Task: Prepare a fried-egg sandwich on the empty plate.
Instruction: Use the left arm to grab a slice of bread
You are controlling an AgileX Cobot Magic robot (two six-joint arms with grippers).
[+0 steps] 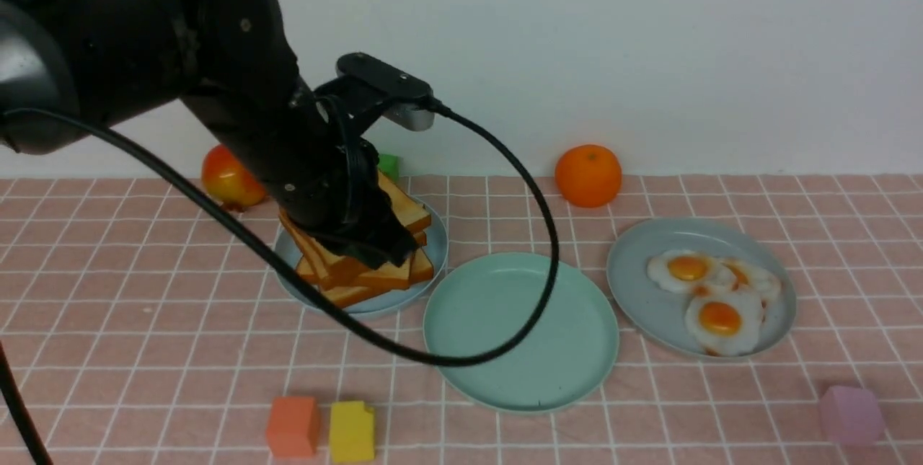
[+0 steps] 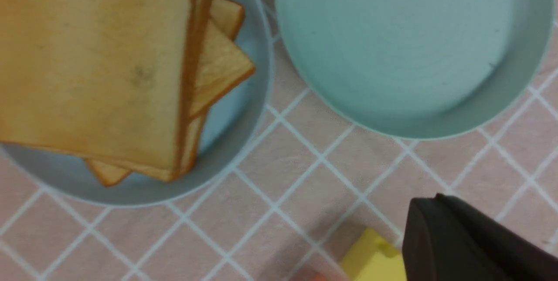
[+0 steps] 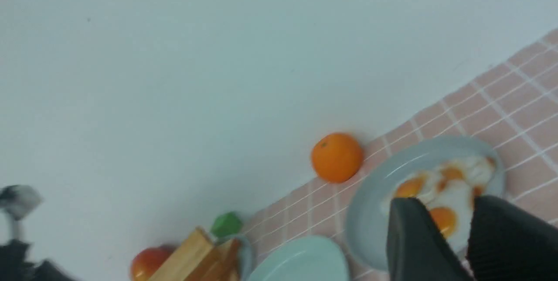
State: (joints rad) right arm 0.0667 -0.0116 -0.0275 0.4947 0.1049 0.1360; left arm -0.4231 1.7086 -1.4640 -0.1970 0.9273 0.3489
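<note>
Toast [image 1: 389, 274] lies in a loose, slanted pile on a blue-grey plate [image 1: 436, 256] at the left, golden faces with orange-brown crusts. The left gripper [image 1: 375, 249] is well above the table. Its fingers are closed; from where I stand the black arm covers the tips, so it may be pinching a slice, but I cannot tell. From that wrist, one big slice [image 2: 96, 63] fills the view above the rest, its crust edge showing.

Just right of the toast, on the pink checked cloth [image 1: 144, 350], sits the mint plate [image 1: 497, 299]: round, plain, pale green, low rim, bare. The arm's cable [image 1: 554, 256] loops in front of it. To its right, near but not touching, the egg plate [image 1: 642, 263] carries three overlapping fried eggs [image 1: 721, 317] with orange yolks.

The right gripper [image 3: 442, 211] shows only from its own wrist, pointed toward the egg plate, its two dark fingers parted with nothing between them.

An orange [image 1: 588, 175] rests by the wall, and an apple [image 1: 231, 176] behind the toast.
</note>
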